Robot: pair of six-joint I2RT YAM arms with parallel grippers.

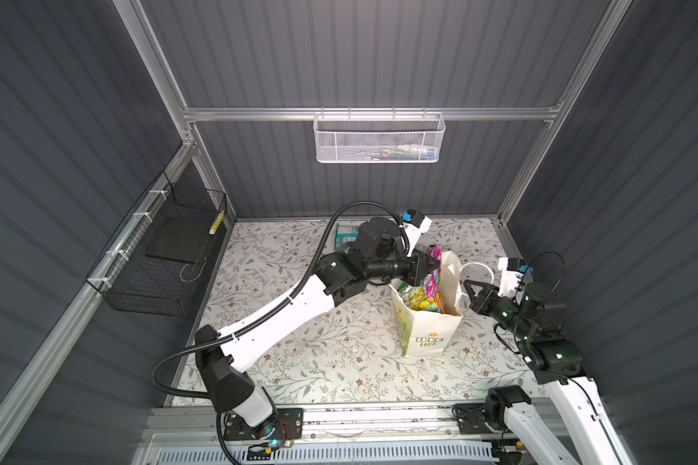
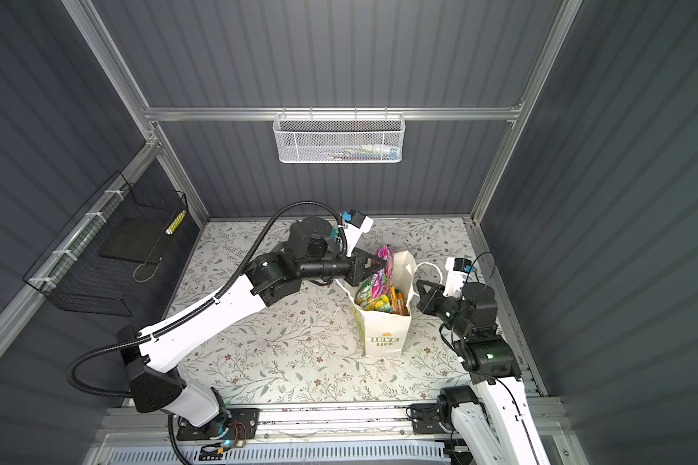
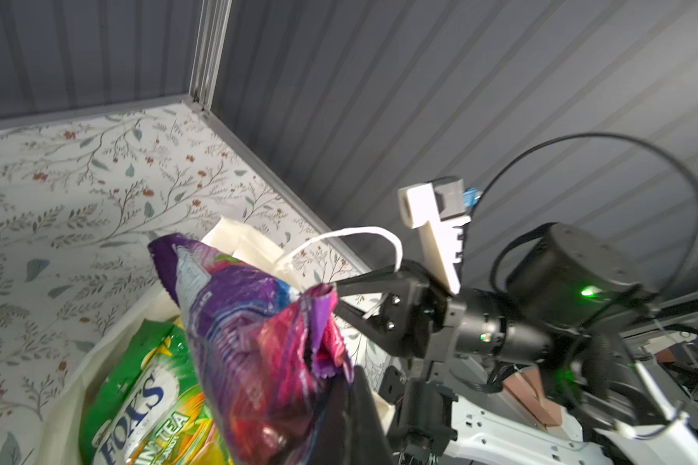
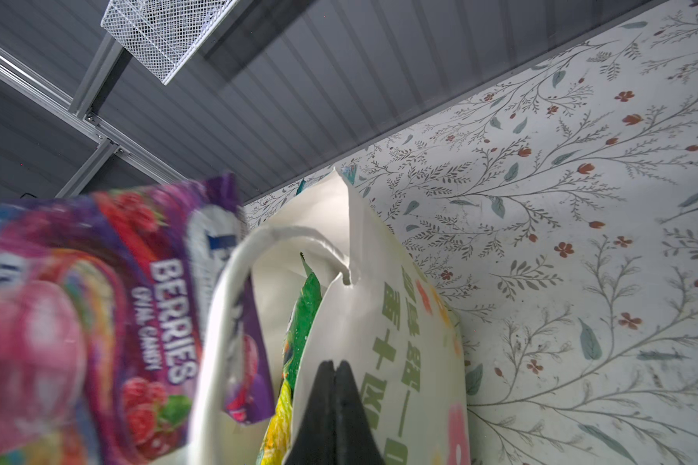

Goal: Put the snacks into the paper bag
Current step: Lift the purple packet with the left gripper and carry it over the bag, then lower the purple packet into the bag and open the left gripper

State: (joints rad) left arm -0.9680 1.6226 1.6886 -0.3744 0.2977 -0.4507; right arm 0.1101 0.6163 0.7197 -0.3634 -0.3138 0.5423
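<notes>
step: drop-in | left gripper (image 1: 436,265) clamped on purple packet (image 1: 435,253) over far rim of paper bag (image 1: 424,334), right of centre | right gripper (image 1: 469,286) closed at bag's right wall, pinch unclear | next: lower into mouth, release; teal packet (image 1: 344,235) waits far-left

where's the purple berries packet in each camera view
In a top view: purple berries packet right of centre, at the paper bag mouth.
In a top view: same spot, slightly nearer centre.
Left wrist: close foreground, over the green FOX'S packet.
Right wrist: blurred foreground, beside the cord handle.
Shared landmark: the paper bag.
</notes>
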